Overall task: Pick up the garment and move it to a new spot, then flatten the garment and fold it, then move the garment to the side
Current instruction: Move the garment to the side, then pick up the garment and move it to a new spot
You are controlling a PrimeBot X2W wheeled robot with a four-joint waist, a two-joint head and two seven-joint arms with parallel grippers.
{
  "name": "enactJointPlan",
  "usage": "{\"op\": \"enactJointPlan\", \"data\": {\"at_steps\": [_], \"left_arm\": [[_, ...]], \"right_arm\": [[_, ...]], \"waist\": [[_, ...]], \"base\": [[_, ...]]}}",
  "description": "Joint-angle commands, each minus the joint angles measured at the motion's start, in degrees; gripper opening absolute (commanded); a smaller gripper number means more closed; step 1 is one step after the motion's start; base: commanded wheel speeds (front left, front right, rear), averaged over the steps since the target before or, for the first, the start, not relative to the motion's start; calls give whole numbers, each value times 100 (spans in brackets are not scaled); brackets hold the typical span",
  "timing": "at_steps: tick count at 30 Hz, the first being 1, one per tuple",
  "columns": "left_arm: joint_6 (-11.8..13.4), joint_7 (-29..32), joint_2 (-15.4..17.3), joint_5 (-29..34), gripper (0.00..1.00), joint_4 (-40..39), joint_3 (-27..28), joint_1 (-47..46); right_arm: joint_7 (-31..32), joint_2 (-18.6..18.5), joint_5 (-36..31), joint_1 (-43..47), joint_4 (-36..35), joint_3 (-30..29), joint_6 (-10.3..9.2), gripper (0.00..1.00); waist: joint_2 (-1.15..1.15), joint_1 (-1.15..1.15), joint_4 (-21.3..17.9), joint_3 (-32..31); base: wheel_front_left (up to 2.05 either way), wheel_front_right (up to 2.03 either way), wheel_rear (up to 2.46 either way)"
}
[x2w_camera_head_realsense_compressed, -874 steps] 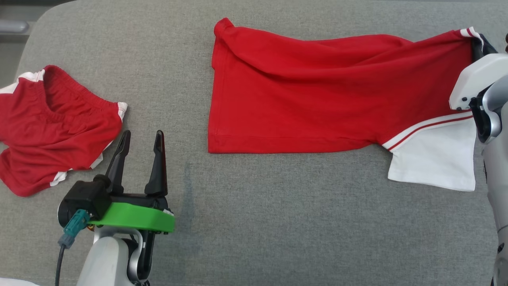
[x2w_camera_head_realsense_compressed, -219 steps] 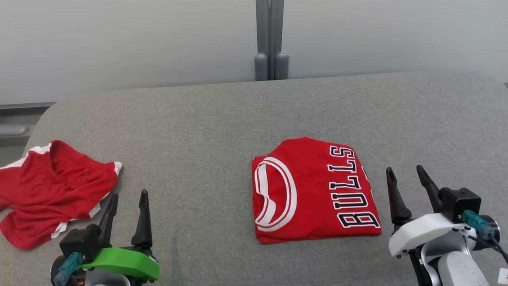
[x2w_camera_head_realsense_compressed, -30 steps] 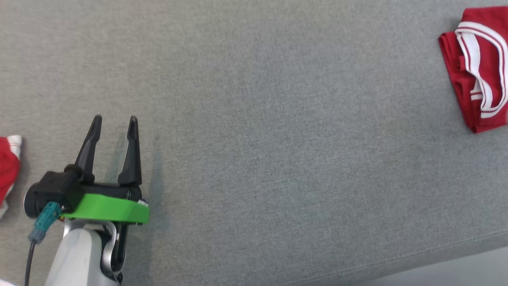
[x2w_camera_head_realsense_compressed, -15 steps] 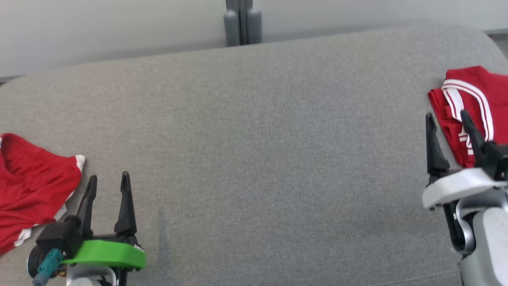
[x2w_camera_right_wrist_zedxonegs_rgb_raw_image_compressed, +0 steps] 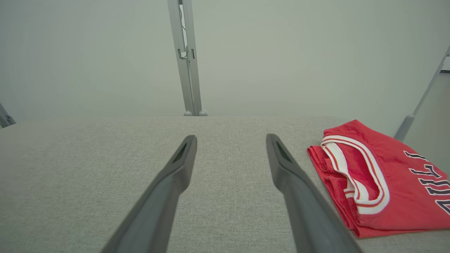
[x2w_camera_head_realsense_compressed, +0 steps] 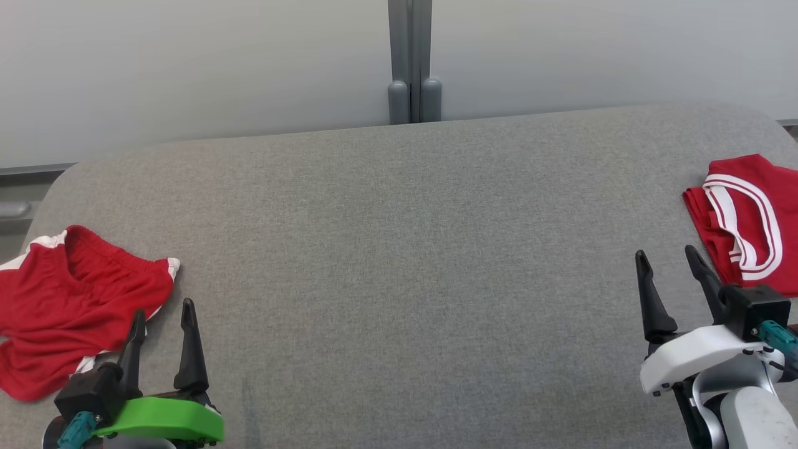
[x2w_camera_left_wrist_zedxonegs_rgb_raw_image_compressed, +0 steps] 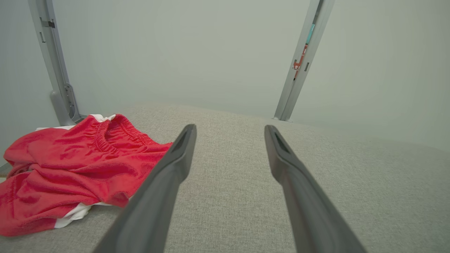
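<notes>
The soft, light folded shirt (x2w_camera_head_realsense_compressed: 748, 218) is laid at the right edge of the frame, probably best taken by its folded edge, and both pairs of jaws are held wide open, empty.

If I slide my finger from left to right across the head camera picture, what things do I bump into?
Crumpled red shorts, left gripper, grey post at the back, right gripper, folded red jersey.
</notes>
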Motion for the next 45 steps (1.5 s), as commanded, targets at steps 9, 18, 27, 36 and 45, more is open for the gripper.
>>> {"op": "enactJointPlan", "data": {"at_steps": [9,18,27,36,45], "left_arm": [[-29,-14,1,60,100,214,-17,-71],[-37,-14,12,77,100,168,-71,-161],[-37,-14,59,126,100,161,-187,-206],[-38,-14,124,74,100,167,-182,-74],[-38,-14,158,43,100,173,-158,-35]], "right_arm": [[24,-25,99,163,49,138,-11,100],[-3,54,69,251,91,94,-11,100],[-105,134,97,290,101,97,-11,100],[-86,142,84,262,117,214,-11,100],[-95,151,123,268,157,308,-11,100]], "waist": [[0,0,56,-34],[0,0,183,5],[0,0,860,34],[0,0,1695,17],[0,0,2270,14]], "base": [[0,0,0],[0,0,0],[0,0,0],[0,0,0],[0,0,0]]}}
